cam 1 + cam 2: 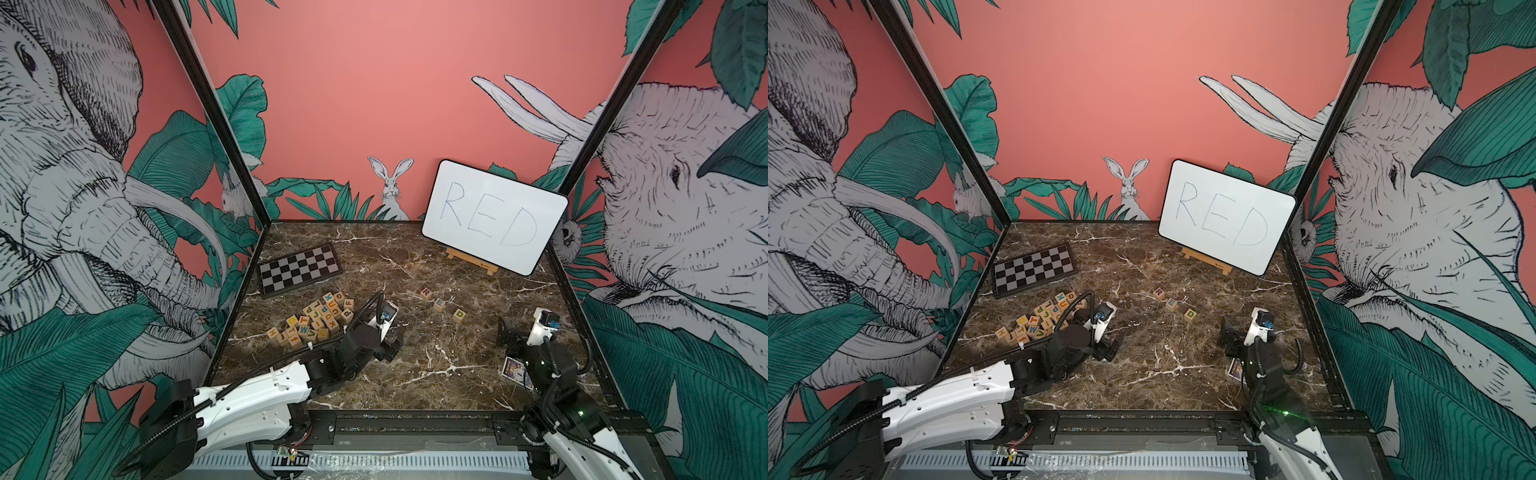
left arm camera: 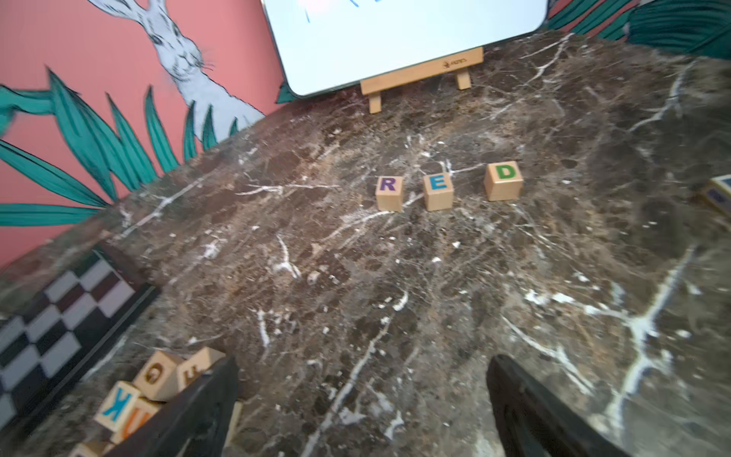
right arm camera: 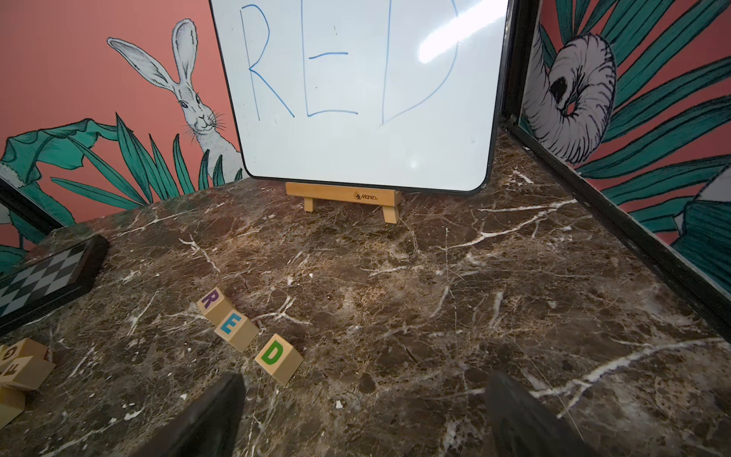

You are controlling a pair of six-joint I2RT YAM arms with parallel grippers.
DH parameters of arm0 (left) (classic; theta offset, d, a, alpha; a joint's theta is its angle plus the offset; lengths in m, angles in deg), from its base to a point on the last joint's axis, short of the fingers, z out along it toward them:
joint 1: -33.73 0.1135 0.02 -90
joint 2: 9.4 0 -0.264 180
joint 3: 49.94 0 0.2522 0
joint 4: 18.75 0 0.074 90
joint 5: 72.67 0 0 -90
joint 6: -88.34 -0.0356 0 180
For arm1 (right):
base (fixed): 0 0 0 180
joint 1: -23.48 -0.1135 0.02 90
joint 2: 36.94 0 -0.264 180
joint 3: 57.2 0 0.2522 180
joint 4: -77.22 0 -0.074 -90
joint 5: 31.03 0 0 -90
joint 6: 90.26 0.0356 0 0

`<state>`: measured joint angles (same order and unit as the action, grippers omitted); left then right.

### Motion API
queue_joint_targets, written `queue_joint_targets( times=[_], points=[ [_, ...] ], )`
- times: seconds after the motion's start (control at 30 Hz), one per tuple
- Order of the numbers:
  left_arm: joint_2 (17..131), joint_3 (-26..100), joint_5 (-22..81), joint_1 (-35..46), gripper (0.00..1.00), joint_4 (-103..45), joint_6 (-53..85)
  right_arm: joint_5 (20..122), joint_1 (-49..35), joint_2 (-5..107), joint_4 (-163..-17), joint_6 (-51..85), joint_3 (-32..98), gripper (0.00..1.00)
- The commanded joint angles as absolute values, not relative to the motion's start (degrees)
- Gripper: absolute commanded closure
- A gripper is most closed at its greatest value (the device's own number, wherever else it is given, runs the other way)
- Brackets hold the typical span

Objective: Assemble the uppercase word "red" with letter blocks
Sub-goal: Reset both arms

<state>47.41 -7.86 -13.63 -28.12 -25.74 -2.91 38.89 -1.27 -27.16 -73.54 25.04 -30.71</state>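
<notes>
The left gripper (image 2: 364, 364) is spread wide and empty, low over the table (image 1: 415, 257), farther from the board (image 1: 494, 216) than the row (image 1: 440, 305). The right gripper (image 3: 364, 376) also gapes, holding nothing, in front of the board. The row lies between the grippers and the board, its long axis roughly parallel to the board's lower edge. The R block (image 2: 389, 193) and E block (image 2: 438, 192) sit just beside each other. The D block (image 2: 503, 180) stands slightly farther off, a little turned. Letters face up, tops toward the board.
</notes>
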Motion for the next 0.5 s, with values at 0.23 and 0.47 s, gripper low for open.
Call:
queue_joint_targets(
  times=[0.23,0.47],
  points=[
    [51.13,-7.43,-20.16,-1.67,0.01,-9.5,-2.6,19.31,-1.39,-5.05,-106.92,15.17,-31.54,0.01],
    [43.37,-12.0,-19.64,11.04,0.01,-10.51,-0.06,15.33,2.9,14.19,-116.28,0.52,-26.45,0.01]
  ],
)
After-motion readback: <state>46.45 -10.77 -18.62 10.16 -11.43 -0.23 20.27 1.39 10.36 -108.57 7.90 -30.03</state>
